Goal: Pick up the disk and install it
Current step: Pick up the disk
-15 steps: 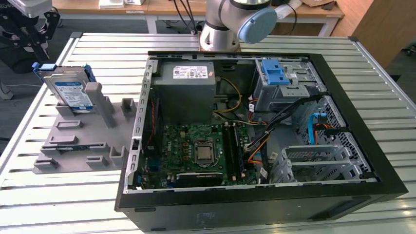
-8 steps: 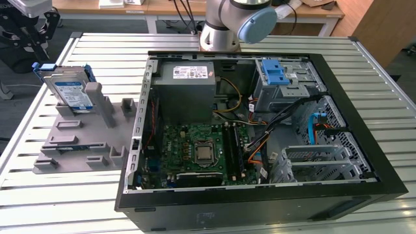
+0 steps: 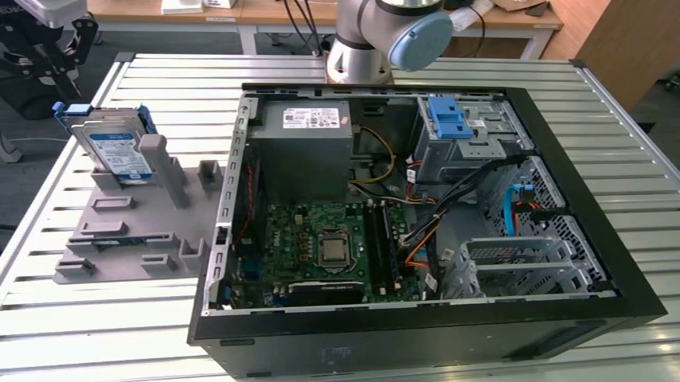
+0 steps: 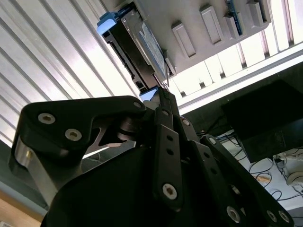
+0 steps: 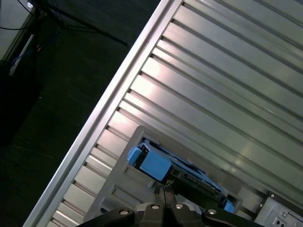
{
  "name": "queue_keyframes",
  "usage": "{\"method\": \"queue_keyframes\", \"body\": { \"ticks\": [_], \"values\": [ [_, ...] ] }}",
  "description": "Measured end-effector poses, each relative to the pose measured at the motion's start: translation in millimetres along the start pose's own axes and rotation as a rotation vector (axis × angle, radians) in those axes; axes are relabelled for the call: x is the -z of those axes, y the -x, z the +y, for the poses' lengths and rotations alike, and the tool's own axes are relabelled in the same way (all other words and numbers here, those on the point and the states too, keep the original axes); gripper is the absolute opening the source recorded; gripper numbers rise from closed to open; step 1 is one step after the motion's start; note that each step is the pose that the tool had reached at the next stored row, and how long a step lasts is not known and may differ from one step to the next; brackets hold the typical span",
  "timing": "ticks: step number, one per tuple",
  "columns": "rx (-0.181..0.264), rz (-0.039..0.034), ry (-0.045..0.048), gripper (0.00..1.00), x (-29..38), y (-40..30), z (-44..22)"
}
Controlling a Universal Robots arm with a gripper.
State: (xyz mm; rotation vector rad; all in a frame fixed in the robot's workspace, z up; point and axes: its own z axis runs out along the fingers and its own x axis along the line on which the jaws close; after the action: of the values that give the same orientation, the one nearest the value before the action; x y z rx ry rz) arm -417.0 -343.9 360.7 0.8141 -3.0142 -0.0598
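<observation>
Disk (image 3: 115, 147) stands on end in the grey holder (image 3: 127, 231), long axis near upright, blue end uppermost, gripper (image 4: 162, 93) poised near it, apparently closed, nothing held.

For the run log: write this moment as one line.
stage: pick not done | tool: shut, empty, aimed at disk | disk: upright in grey holder | computer case: open

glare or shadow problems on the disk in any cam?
Exterior view: even light on the disk, mild sheen on the table. Second wrist view: table slats blown out white, the dark gripper in silhouette, disk shaded. First wrist view: streaky glare on the slats, disk's blue frame well lit.
</observation>
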Motion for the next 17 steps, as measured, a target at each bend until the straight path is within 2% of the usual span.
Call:
{"method": "queue_keyframes", "body": {
  "ticks": [17],
  "values": [
    [0.084, 0.0035, -0.0006, 0.11, 0.0, 0.0, 0.0]
  ]
}}
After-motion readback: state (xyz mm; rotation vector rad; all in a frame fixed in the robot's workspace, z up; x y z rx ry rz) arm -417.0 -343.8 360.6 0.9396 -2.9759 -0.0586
